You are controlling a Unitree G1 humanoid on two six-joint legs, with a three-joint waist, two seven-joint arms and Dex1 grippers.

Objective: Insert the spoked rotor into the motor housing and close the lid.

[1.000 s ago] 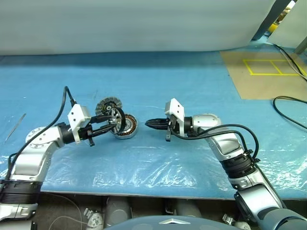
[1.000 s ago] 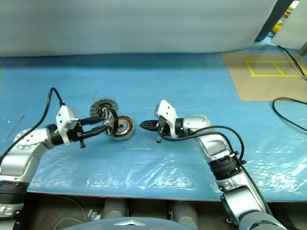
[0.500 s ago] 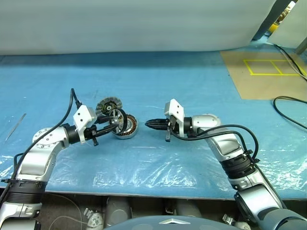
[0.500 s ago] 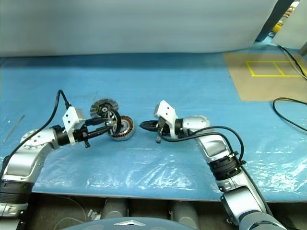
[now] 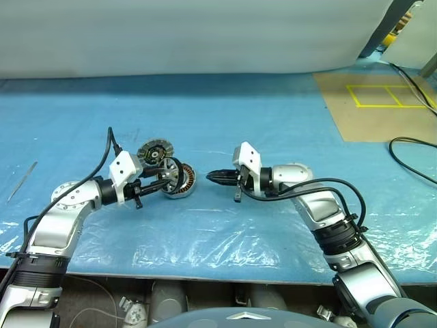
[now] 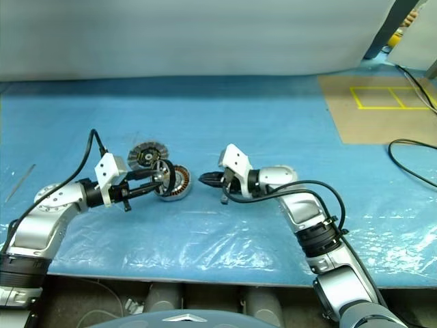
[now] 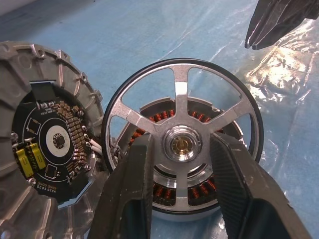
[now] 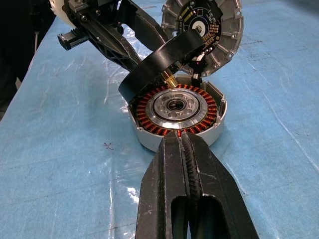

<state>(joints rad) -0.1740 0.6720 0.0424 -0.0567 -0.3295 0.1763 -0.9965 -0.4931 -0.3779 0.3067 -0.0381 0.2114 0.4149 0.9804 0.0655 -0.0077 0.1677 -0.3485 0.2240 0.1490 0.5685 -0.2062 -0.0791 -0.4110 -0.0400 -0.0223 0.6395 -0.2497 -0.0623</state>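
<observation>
My left gripper (image 5: 164, 180) is shut on the spoked rotor (image 7: 182, 144), its fingers (image 7: 132, 189) clamping the central hub. The dark ring with silver spokes (image 5: 170, 176) hangs tilted over the left rim of the motor housing (image 5: 186, 182). The housing's copper windings (image 8: 174, 107) show under the rotor and through its spokes. The lid (image 5: 153, 150) stands tilted just behind the housing, dark inner face (image 7: 45, 144) toward the front, joined to it by thin wires. My right gripper (image 5: 211, 177) is shut and empty, pointing at the housing's right side from a short gap away.
Everything rests on a blue mat under crinkled clear plastic (image 5: 205, 232). A brown board with yellow tape lines (image 5: 382, 102) lies at the far right, with a black cable (image 5: 410, 147) beside it. The table's front edge (image 5: 205, 275) runs close below the arms.
My left wrist has crept slightly toward the housing, with the rotor still held at its hub. The right arm has kept still.
</observation>
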